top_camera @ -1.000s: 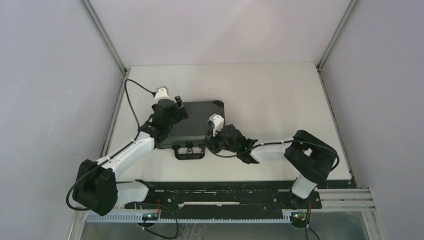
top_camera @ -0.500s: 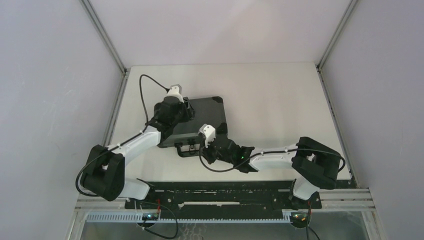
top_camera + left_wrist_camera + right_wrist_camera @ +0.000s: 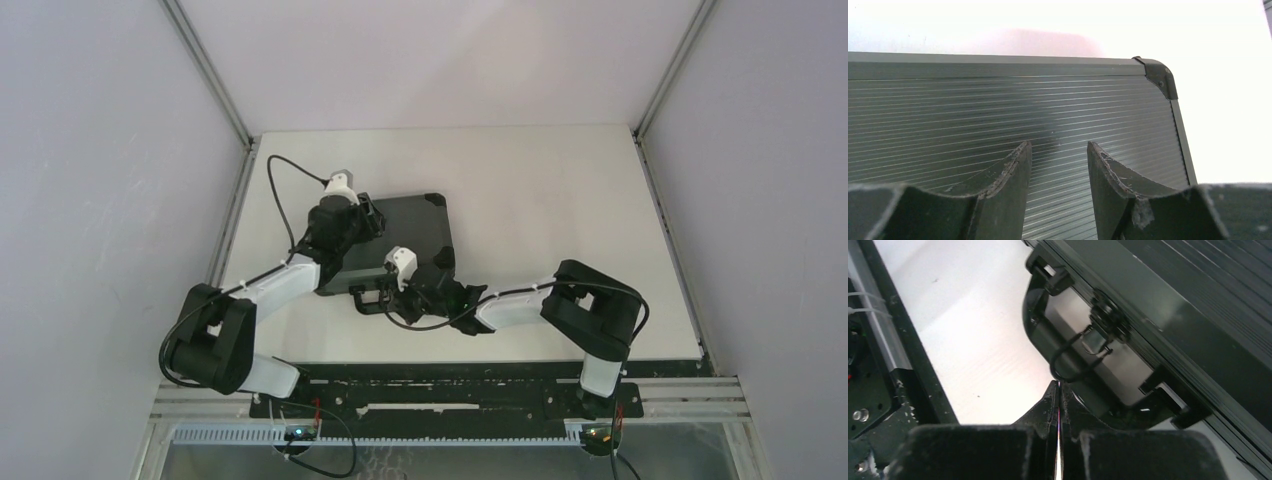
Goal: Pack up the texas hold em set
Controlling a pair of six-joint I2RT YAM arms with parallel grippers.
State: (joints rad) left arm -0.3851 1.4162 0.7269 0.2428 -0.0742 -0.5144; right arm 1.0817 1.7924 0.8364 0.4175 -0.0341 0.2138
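Case [image 3: 405,235] closed, lying flat on counter [image 3: 560,190], left of centre.
Left jaws parted, grasping nothing, over left part of the ribbed lid. Right jaws clenched, empty, tips just beside latch [image 3: 1095,340] and handle [image 3: 1038,335] on near edge; both arms crowd the case.

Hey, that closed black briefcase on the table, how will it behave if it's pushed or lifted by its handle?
Probably stiff: the briefcase looks like a hard shell with a ribbed lid and capped corners. Lying flat on the table, it should slide rather than tip. Lifted by the handle, it would likely swing to hang from that edge.
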